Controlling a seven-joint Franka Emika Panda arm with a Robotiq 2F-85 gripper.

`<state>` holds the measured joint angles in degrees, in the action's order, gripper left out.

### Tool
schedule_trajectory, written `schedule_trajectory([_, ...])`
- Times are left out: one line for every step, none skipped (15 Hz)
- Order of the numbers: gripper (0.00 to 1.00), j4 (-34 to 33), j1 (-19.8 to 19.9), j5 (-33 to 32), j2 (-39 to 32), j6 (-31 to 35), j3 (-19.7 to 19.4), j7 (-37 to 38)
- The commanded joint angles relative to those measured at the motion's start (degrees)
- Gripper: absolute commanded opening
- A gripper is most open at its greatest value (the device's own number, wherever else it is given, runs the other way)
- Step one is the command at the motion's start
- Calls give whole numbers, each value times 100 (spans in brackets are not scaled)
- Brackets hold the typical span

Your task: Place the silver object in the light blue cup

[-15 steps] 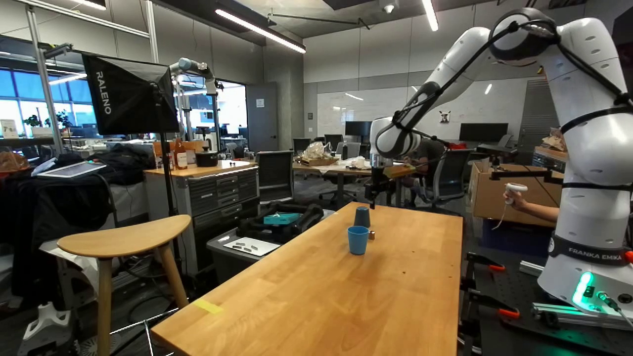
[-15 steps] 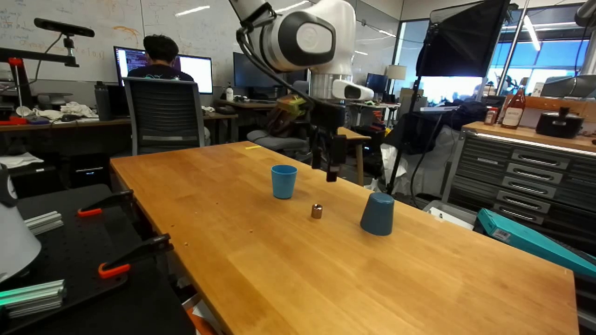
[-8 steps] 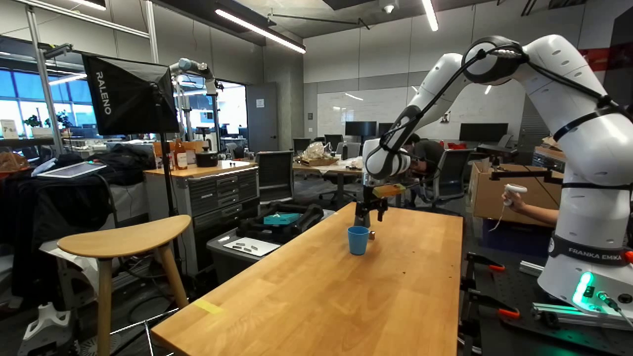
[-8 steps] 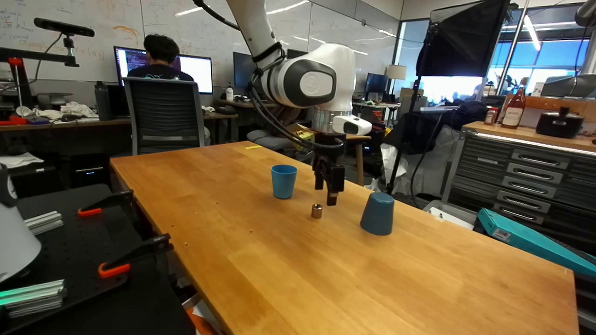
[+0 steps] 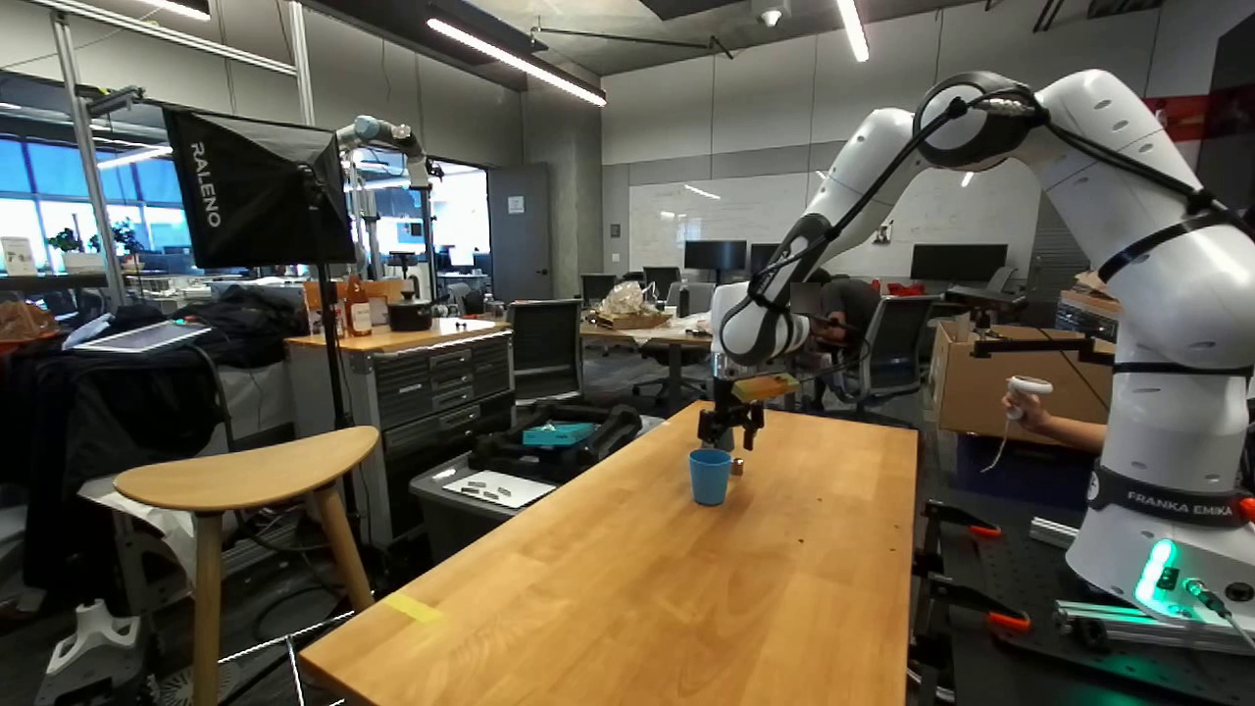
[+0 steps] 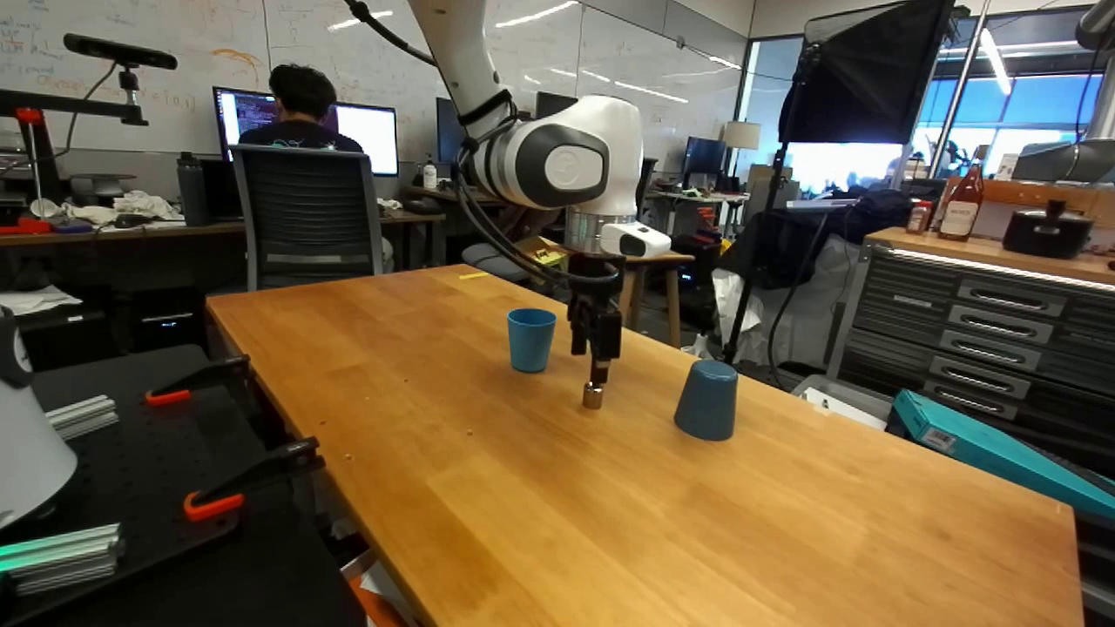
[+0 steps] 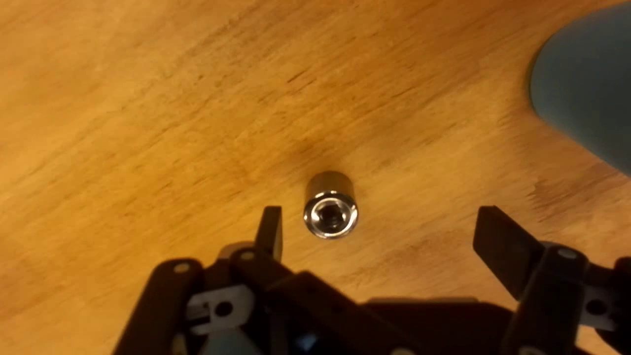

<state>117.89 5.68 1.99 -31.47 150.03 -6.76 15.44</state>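
Gripper (image 7: 379,217) points down over the table (image 6: 557,505), its fingers (image 7: 510,251) set wide apart; between the tips in the wrist view, nearer the one at that picture's left, stands the silver object (image 7: 330,212), a short shiny cylinder upright on the table, hollow end up; a gap shows to either side of it; in an exterior view one fingertip overlaps its top edge, though whether they touch I cannot tell. Near the gripper, on one flank, the light blue cup (image 6: 530,341) stands mouth up; near it on the opposite flank, the dark cup (image 6: 706,402) stands mouth down; the silver object sits between the two cups, apart from both; in an exterior view the gripper partly hides the dark cup. Above the gripper the white arm (image 5: 1181,289) arches back to its base (image 5: 1108,554) beside the table's long edge; orange-tipped clamps (image 6: 213,505) lie along that edge, well apart from the gripper; yellow tape (image 5: 414,607) lies on the table toward one end, also well apart from it. Farther out, on the gripper's side away from the base, come a stool (image 5: 245,471), a drawer unit (image 5: 446,378) and a black softbox (image 5: 260,196); on the base side, a hand (image 5: 1026,409) grips a white controller (image 5: 1029,385); on that side too, in an exterior view, a person (image 6: 300,131) sits on a chair (image 6: 307,218) before a lit screen (image 6: 370,139).
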Motion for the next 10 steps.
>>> schedule_trajectory([100,90,-118,100,-52,234,-97,94])
schedule_trajectory([100,101,-128,94,-66,271,-112,124])
schedule_trajectory([100,107,-134,93,-80,313,-120,145])
schedule_trajectory([100,110,-140,91,-104,364,-135,177])
schedule_trajectory([100,102,-144,84,-136,412,-155,207])
schedule_trajectory([100,86,-145,88,-174,479,-174,238])
schedule_trajectory([100,69,-134,104,-207,504,-180,253])
schedule_trajectory([100,59,-135,105,-237,544,-197,275])
schedule_trajectory([100,42,-130,113,-275,565,-206,287])
schedule_trajectory([100,49,-138,108,-296,591,-223,303])
